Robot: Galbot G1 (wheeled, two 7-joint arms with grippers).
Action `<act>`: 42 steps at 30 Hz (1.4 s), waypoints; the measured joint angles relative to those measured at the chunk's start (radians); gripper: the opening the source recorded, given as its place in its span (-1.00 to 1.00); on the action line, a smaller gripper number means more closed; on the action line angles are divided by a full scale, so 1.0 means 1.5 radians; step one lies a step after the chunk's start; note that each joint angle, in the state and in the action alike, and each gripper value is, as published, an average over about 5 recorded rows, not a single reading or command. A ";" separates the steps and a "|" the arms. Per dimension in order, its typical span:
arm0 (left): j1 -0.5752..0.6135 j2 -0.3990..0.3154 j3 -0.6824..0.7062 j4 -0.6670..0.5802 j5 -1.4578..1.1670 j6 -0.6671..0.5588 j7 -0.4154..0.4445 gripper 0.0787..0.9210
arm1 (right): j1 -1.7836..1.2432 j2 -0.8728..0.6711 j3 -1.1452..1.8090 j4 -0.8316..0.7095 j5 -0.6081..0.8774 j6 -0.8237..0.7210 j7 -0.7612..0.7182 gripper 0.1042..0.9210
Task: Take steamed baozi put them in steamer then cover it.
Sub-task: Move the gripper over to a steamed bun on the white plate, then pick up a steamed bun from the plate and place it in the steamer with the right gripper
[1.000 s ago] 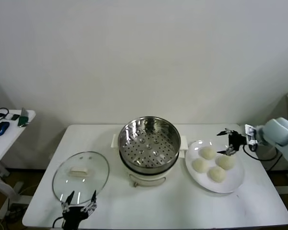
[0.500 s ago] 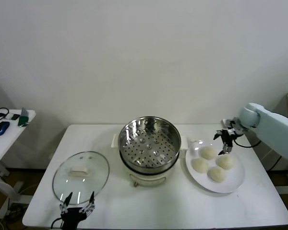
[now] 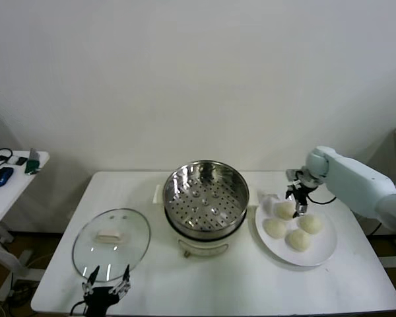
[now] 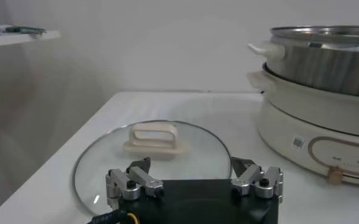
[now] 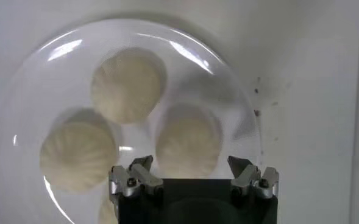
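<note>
Four cream-white baozi lie on a white plate at the right: back, left, right, front. My right gripper hovers open just above the back baozi. In the right wrist view that baozi lies between the spread jaws of this gripper, with no touch seen. The empty steel steamer stands at the table's middle. The glass cover lies flat at the left, its white handle up. My left gripper waits open at the cover's near edge.
The steamer sits on a white pot base, whose wall also shows in the left wrist view. A small side table with dark gadgets stands far left. The table's front edge runs just behind the left gripper.
My right gripper has moved left from the plate's far right side to above the back baozi. The left arm, cover and baozi have not moved.
</note>
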 measured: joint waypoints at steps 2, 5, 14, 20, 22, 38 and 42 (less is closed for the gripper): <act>0.000 0.000 0.000 -0.001 0.000 0.000 0.000 0.77 | -0.001 0.005 0.005 -0.007 -0.001 0.004 0.000 0.44; -0.001 0.000 0.000 -0.002 0.000 0.000 -0.001 0.77 | -0.001 0.008 0.011 -0.012 0.001 0.011 -0.001 0.37; 0.005 0.002 0.002 -0.009 0.003 -0.003 -0.002 0.77 | 0.065 -0.008 -0.030 0.038 0.034 0.041 -0.012 0.34; 0.010 0.006 0.004 -0.014 0.005 -0.006 -0.003 0.77 | 0.187 -0.007 -0.097 0.093 0.079 0.091 -0.029 0.34; 0.011 0.007 0.005 -0.016 0.005 -0.007 -0.003 0.77 | 0.234 0.000 -0.118 0.113 0.098 0.112 -0.035 0.34; -0.001 0.014 0.008 -0.010 0.011 -0.010 -0.005 0.77 | 0.408 0.132 -0.245 0.309 0.089 0.268 -0.001 0.34; -0.002 0.015 0.006 -0.009 0.011 -0.011 -0.005 0.77 | 0.377 0.178 -0.245 0.280 0.030 0.309 0.016 0.34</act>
